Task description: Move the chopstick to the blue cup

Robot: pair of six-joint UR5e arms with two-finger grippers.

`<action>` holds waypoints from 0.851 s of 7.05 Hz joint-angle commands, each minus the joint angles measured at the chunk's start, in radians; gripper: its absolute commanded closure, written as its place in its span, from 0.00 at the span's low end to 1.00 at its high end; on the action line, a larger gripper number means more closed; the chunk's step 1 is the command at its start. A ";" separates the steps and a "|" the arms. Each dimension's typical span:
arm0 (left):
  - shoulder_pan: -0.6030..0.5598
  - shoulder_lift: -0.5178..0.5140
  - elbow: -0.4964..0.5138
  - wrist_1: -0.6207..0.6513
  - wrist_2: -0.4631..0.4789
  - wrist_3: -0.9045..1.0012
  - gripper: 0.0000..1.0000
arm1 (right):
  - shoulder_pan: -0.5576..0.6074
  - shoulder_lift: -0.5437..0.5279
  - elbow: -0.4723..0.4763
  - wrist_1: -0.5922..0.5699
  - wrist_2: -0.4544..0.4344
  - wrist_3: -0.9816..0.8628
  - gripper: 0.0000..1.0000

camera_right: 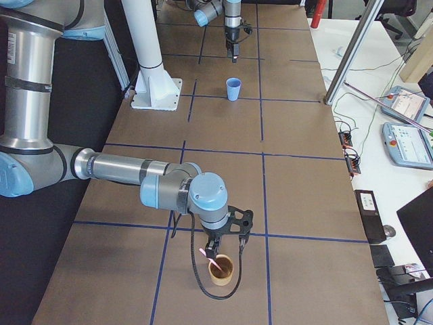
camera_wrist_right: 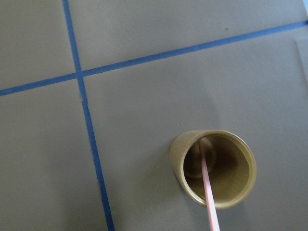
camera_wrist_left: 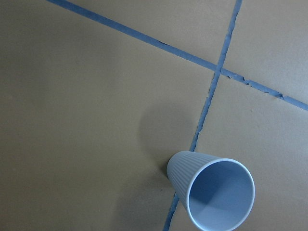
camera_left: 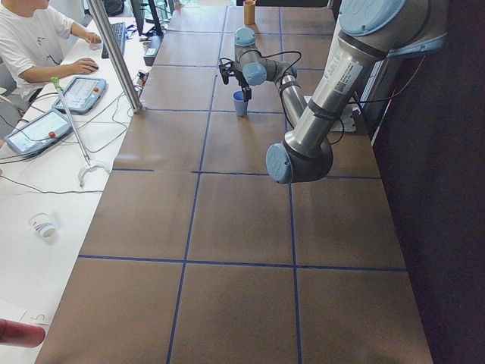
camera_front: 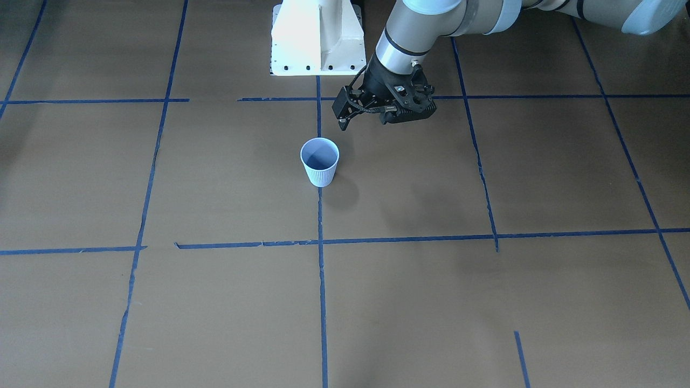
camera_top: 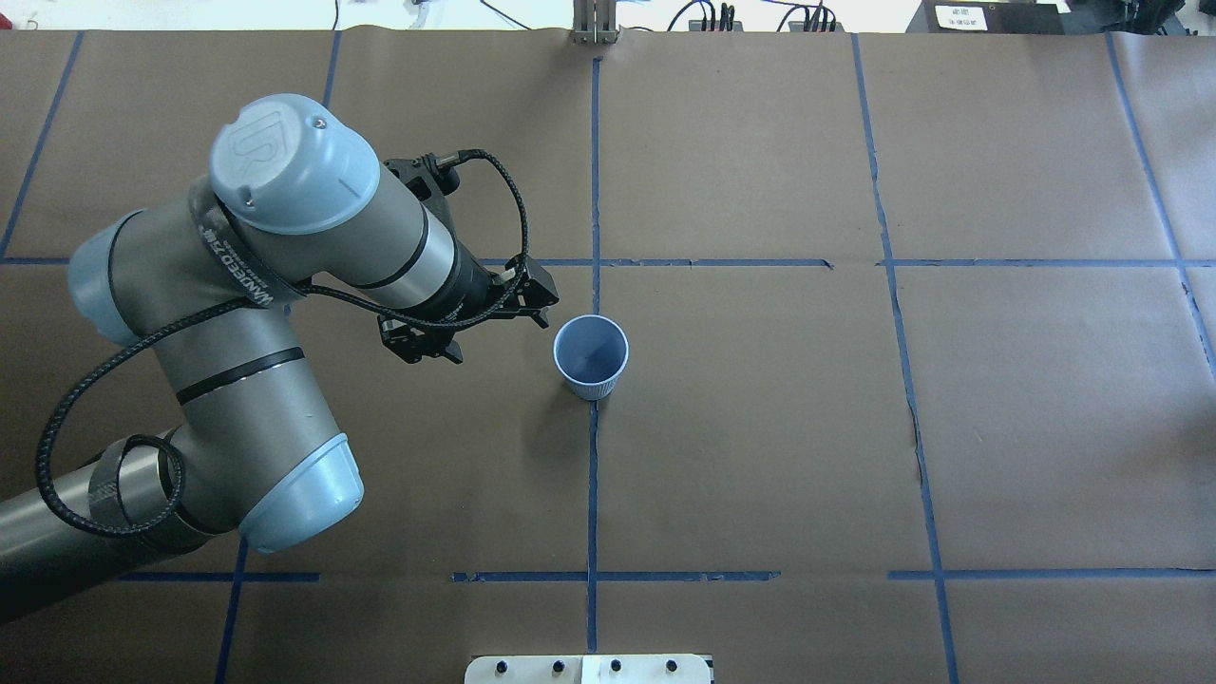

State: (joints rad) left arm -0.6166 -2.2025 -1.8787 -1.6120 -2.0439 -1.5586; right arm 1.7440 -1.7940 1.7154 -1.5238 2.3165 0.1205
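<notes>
1. The left gripper (camera_top: 540,313) hangs above the worktop (camera_top: 760,427) just to the left of the blue cup (camera_top: 591,380), with its tip pointing toward the cup's rim. It is clear of the cup and touches nothing. Its fingers are wide open.
2. The right gripper (camera_right: 215,249) shows only in the right side view, at the robot's right end of the worktop. It stands directly over a brown cup (camera_right: 221,271). I cannot tell how wide it is or whether it grips anything.
3. The chopstick (camera_wrist_right: 207,183) stands inside the brown cup. Its lower end rests on the cup's floor, and its shaft rises past the rim toward the right wrist camera. In the right side view a short pink stretch shows just under the right gripper.
4. The blue cup stands upright near the middle of the worktop, on a blue tape line (camera_top: 593,494), with its mouth open upward. It is well apart from the brown cup.
5. A white arm pedestal (camera_front: 318,37) stands at the robot's edge of the worktop.
6. A person (camera_left: 30,38) sits at a side table with control tablets (camera_left: 83,92).
</notes>
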 commanded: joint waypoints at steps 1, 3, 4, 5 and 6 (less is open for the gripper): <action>0.000 0.001 -0.011 0.000 0.001 -0.011 0.00 | 0.003 -0.016 -0.002 0.004 0.003 0.070 0.03; 0.000 0.001 -0.017 0.000 0.020 -0.026 0.00 | 0.002 -0.013 -0.048 0.008 0.001 0.085 0.06; 0.004 0.009 -0.017 0.000 0.021 -0.024 0.00 | 0.002 -0.016 -0.056 0.013 0.006 0.096 0.11; 0.005 0.009 -0.019 -0.002 0.022 -0.026 0.00 | 0.002 -0.024 -0.062 0.014 0.001 0.093 0.14; 0.005 0.018 -0.019 -0.002 0.036 -0.026 0.00 | 0.002 -0.022 -0.062 0.014 0.003 0.099 0.21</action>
State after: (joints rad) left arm -0.6128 -2.1923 -1.8968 -1.6133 -2.0194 -1.5841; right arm 1.7457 -1.8147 1.6573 -1.5105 2.3193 0.2139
